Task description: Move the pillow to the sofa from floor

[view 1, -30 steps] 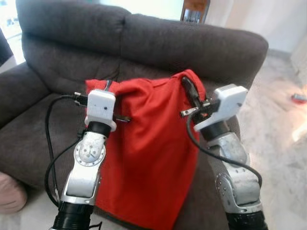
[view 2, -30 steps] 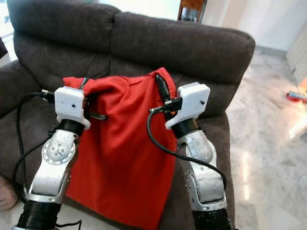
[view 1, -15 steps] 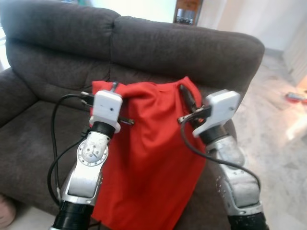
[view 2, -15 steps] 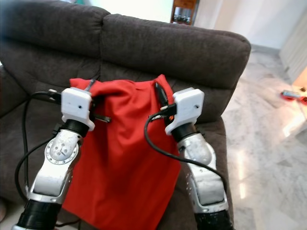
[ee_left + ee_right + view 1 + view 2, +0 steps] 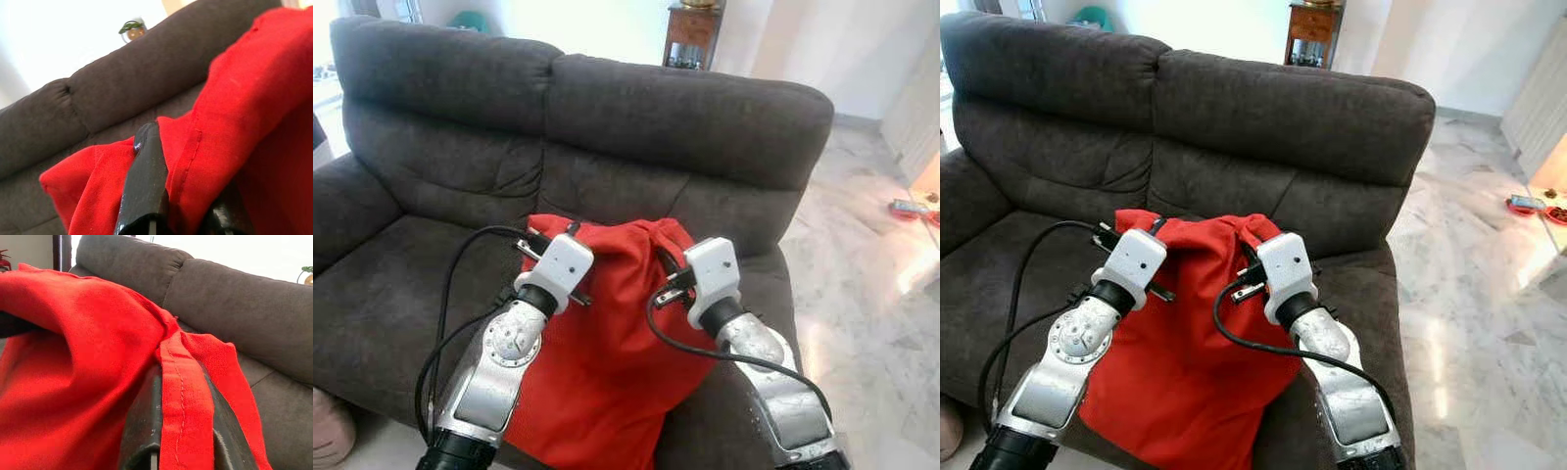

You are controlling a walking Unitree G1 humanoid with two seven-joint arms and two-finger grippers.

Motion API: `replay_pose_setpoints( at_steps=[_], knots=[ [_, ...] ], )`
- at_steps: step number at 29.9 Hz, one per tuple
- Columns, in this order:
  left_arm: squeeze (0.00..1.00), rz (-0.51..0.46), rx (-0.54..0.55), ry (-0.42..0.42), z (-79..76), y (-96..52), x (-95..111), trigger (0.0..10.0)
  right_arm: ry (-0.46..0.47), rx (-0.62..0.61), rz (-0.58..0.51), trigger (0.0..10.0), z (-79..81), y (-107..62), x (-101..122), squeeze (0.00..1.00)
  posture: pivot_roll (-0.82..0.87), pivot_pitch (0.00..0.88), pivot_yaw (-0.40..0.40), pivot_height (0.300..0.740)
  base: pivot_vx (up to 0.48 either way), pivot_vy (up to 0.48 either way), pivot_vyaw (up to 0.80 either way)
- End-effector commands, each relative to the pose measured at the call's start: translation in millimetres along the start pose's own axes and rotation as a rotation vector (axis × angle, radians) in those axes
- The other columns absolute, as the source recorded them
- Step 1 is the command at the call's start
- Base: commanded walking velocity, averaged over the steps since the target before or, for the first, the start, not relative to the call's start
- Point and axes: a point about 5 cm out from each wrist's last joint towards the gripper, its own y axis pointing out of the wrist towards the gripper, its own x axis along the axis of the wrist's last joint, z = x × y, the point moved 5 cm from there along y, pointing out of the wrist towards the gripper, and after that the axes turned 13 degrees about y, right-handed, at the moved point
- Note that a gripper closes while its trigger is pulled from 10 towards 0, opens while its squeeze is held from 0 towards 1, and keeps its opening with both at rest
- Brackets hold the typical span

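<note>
I hold the red pillow (image 5: pixel 607 382) by its top edge over the right seat of the dark grey sofa (image 5: pixel 685 117), my two arms reaching forward side by side. My left gripper (image 5: pixel 536 242) pinches the top left corner, and in the left wrist view one black finger (image 5: pixel 145 186) lies over the red seam with cloth bunched on both sides of it. My right gripper (image 5: pixel 671 269) pinches the top right corner; in the right wrist view a strip of hemmed cloth runs between the two fingers (image 5: pixel 146 431), which are pressed onto it.

The pillow's long axis runs down and towards me from the fingers: its top sits just before the foot of the backrest, its body slopes down over the seat, and its lower end is near the seat's front edge. Both arms are about equally near, one at each corner, so I judge that the coming move needs the whole length carried further back over the seat before the corners are let go, or it may slide off. A pale pink cushion (image 5: pixel 331 431) lies on the floor by the sofa's left front corner.
</note>
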Motion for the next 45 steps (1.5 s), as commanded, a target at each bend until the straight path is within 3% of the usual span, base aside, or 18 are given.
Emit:
replay_pose_setpoints(
  at_steps=[1,5,6,7,8,9,10,25,26,27,28,31,32,34,37,41,42,45],
  knots=[
    [0.00,-0.002,-0.067,0.021,-16.6,1.1,2,10.0,-0.008,0.027,0.003,10.0,6.6,0.8,0,0.00,0.09,0.000,-0.079,0.740,0.000,0.000,0.00],
    [0.00,-0.007,-0.070,0.037,-17.1,1.7,3,10.0,-0.006,0.032,0.000,10.0,6.7,0.9,1,0.00,0.09,0.000,-0.078,0.740,0.000,0.000,0.00],
    [0.27,-0.008,-0.070,0.037,-17.1,1.7,3,10.0,-0.003,0.036,-0.003,10.0,7.1,1.0,2,0.00,0.09,0.000,-0.079,0.740,0.000,0.000,0.00],
    [0.42,-0.007,-0.070,0.036,-17.1,1.6,3,10.0,0.002,0.043,-0.007,10.0,7.8,1.1,2,0.00,0.09,0.000,-0.079,0.740,0.000,0.000,0.00],
    [0.98,-0.007,-0.069,0.035,-17.0,1.7,3,10.0,0.002,0.045,-0.009,10.0,8.2,1.2,3,0.74,0.09,0.000,-0.079,0.740,0.000,0.000,0.00],
    [0.98,-0.007,-0.069,0.035,-17.0,1.7,3,10.0,0.002,0.045,-0.009,10.0,8.2,1.2,3,0.74,0.09,0.000,-0.079,0.740,0.000,0.000,0.00],
    [1.00,-0.007,-0.069,0.035,-16.7,1.9,3,10.0,0.004,0.047,-0.016,10.0,8.7,1.5,4,1.00,0.09,0.000,-0.079,0.740,0.000,0.000,0.00],
    [1.00,-0.001,-0.050,0.028,-14.4,2.9,2,10.0,-0.025,-0.008,-0.031,10.0,-0.7,1.9,6,0.96,0.09,0.000,-0.081,0.740,0.000,0.000,0.00],
    [1.00,0.018,-0.047,0.027,-13.5,1.7,-3,10.0,-0.015,-0.061,-0.045,10.0,-11.3,1.5,8,0.00,0.10,0.000,-0.081,0.740,0.000,0.000,0.00],
    [1.00,0.018,-0.047,0.027,-13.5,1.7,-3,10.0,-0.015,-0.061,-0.045,10.0,-11.3,1.5,8,0.00,0.10,0.000,-0.081,0.740,0.000,0.000,0.00],
    [0.00,0.065,-0.028,0.000,-10.5,-1.2,-17,10.0,0.011,-0.128,-0.061,10.0,-27.1,-0.8,8,0.00,0.10,0.000,-0.080,0.740,0.000,0.000,0.00],
    [0.00,0.180,0.042,-0.067,0.6,-10.7,-50,10.0,0.018,-0.275,-0.054,10.0,-64.0,-9.7,0,0.00,0.10,0.000,-0.078,0.740,0.000,0.000,0.00],
    [0.00,0.238,0.098,-0.117,9.4,-17.1,-68,10.0,0.035,-0.363,-0.045,10.0,-86.0,-18.0,-6,0.00,0.10,0.000,-0.076,0.740,0.000,0.000,0.00],
    [0.00,0.289,0.144,-0.150,16.2,-23.2,-82,10.0,0.047,-0.429,-0.028,10.0,-102.7,-26.2,-14,0.00,0.10,0.000,-0.075,0.740,0.000,0.000,0.00],
    [0.00,0.414,0.182,-0.151,19.7,-44.1,-120,10.0,0.054,-0.575,0.067,10.0,-140.2,-55.2,-49,0.00,0.10,0.000,-0.074,0.740,0.000,0.000,0.00],
    [0.00,0.474,0.178,-0.149,12.5,-59.5,-137,10.0,0.090,-0.668,0.155,10.0,-158.4,-80.8,-84,0.00,0.09,0.000,-0.070,0.740,0.000,0.000,0.00],
    [0.00,0.488,0.184,-0.167,6.8,-66.6,-141,10.0,0.129,-0.715,0.217,10.0,-164.1,-98.6,-108,0.00,0.10,0.000,-0.070,0.740,0.000,0.000,0.00],
    [0.00,0.488,0.206,-0.183,0.9,-72.8,-141,10.0,0.176,-0.748,0.294,10.0,-163.6,-118.3,-138,0.00,0.10,0.000,-0.068,0.740,0.000,0.000,0.00]
  ],
)
